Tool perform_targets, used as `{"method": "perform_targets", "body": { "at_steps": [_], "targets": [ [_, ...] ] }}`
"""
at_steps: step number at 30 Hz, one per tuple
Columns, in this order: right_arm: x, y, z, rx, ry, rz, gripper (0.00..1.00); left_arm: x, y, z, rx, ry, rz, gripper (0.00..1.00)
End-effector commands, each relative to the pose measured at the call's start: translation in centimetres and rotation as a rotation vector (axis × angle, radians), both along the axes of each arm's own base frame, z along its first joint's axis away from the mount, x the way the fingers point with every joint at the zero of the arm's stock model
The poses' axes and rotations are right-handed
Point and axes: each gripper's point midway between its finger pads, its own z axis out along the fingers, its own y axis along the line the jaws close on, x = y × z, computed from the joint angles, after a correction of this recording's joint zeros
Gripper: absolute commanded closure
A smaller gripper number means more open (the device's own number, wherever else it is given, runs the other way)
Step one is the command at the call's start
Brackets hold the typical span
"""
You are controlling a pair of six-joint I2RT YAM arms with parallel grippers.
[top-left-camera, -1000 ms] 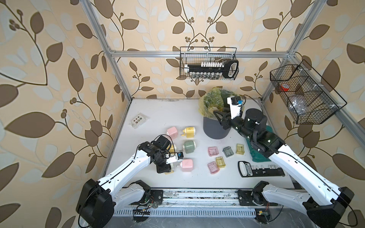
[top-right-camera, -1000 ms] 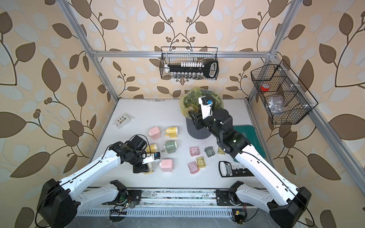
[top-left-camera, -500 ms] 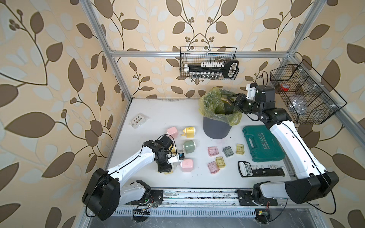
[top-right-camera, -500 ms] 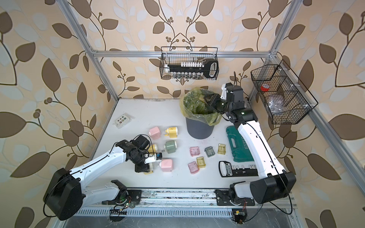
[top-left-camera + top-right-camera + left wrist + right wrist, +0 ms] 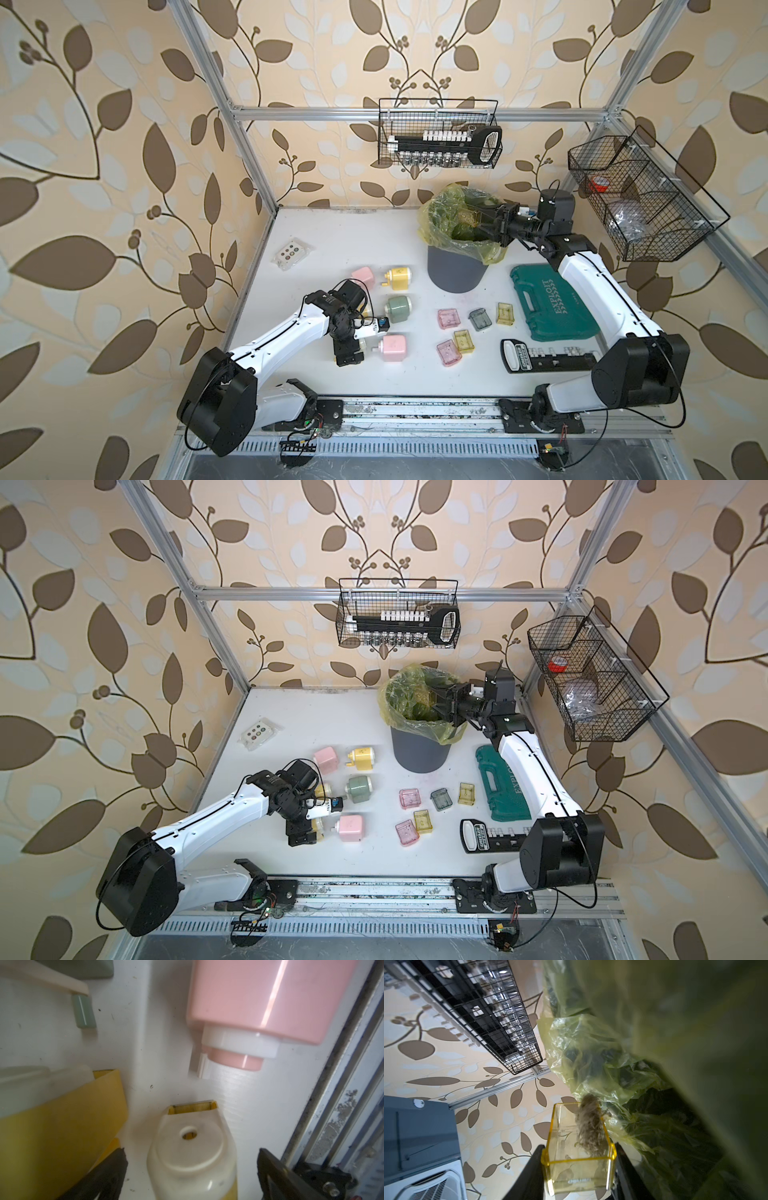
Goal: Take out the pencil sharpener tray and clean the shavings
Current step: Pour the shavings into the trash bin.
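My right gripper [image 5: 578, 1147] is shut on a clear yellow pencil sharpener tray [image 5: 579, 1167], tipped at the mouth of the yellow-green bag [image 5: 440, 232] lining the grey bin [image 5: 455, 270]. A blurred beige-brown clump of shavings [image 5: 589, 1128] slides out of the tray towards the bag. In both top views the right gripper [image 5: 488, 222] [image 5: 440, 698] reaches in from the bin's right side. My left gripper [image 5: 192, 1151] [image 5: 349, 353] is open. Its jaws stand apart on either side of a cream-and-yellow sharpener [image 5: 191, 1155] lying on the table.
Pink [image 5: 392, 348], green [image 5: 398, 308], yellow [image 5: 399, 276] and pink [image 5: 363, 276] sharpeners surround the left gripper. Several loose clear trays [image 5: 449, 319] lie mid-table. A green tool case [image 5: 552, 303] and black socket rail [image 5: 544, 357] sit under the right arm. Wire baskets [image 5: 438, 133] hang on the walls.
My left gripper has opened off the cream-and-yellow sharpener. The right arm has swung round to the bin's right side with the tray, and shavings now spill from it.
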Motion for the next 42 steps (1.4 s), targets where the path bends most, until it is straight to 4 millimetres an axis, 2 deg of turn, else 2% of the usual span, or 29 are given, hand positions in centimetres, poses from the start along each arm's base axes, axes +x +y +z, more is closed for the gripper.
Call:
{"method": "perform_targets", "body": {
  "at_steps": [1, 11, 18, 23, 26, 28, 30, 32, 34, 36, 37, 39, 42],
  "targets": [
    [-0.3, -0.1, 2.4, 0.121, 0.0, -0.006, 1.0, 1.2, 0.0, 1.5, -0.005, -0.059, -0.001, 0.01],
    [-0.3, -0.9, 2.6, 0.244, 0.024, -0.022, 1.0, 3.4, -0.6, 6.5, -0.067, -0.226, 0.035, 0.01],
    [-1.1, -1.2, 2.7, 0.276, 0.062, -0.033, 1.0, 3.4, -0.9, 9.3, -0.153, -0.325, 0.073, 0.01],
    [-2.1, -1.3, 3.3, 0.255, 0.045, -0.033, 1.0, 3.3, -1.6, 11.7, -0.293, -0.437, 0.121, 0.01],
    [-2.8, -1.1, 2.5, 0.247, 0.073, -0.017, 1.0, 3.1, -2.1, 13.1, -0.391, -0.496, 0.162, 0.01],
    [-3.5, -1.0, 3.0, 0.248, 0.047, -0.013, 1.0, 2.6, -2.4, 13.9, -0.459, -0.513, 0.179, 0.01],
    [-4.0, -1.2, 2.5, 0.201, 0.042, -0.022, 1.0, 2.1, -2.8, 14.5, -0.516, -0.519, 0.185, 0.01],
    [-4.5, -0.8, 1.2, 0.241, 0.099, 0.001, 1.0, 1.6, -3.1, 14.9, -0.566, -0.524, 0.183, 0.01],
    [-4.8, -0.7, 2.6, 0.247, 0.035, -0.02, 1.0, 1.2, -3.3, 15.0, -0.607, -0.523, 0.19, 0.01],
    [-5.0, -1.2, 1.8, 0.151, 0.047, -0.012, 1.0, 0.8, -3.6, 14.7, -0.644, -0.516, 0.19, 0.01],
    [-4.9, -0.9, 1.0, 0.162, 0.078, 0.017, 1.0, 0.6, -3.7, 14.5, -0.667, -0.515, 0.191, 0.01],
    [-4.4, -0.2, 2.4, 0.215, 0.012, 0.036, 1.0, 0.2, -4.0, 14.0, -0.713, -0.522, 0.187, 0.01],
    [-3.7, -1.1, 3.1, 0.09, -0.08, 0.031, 1.0, -0.7, -3.9, 14.9, -0.786, -0.593, 0.163, 0.01]
  ]
}}
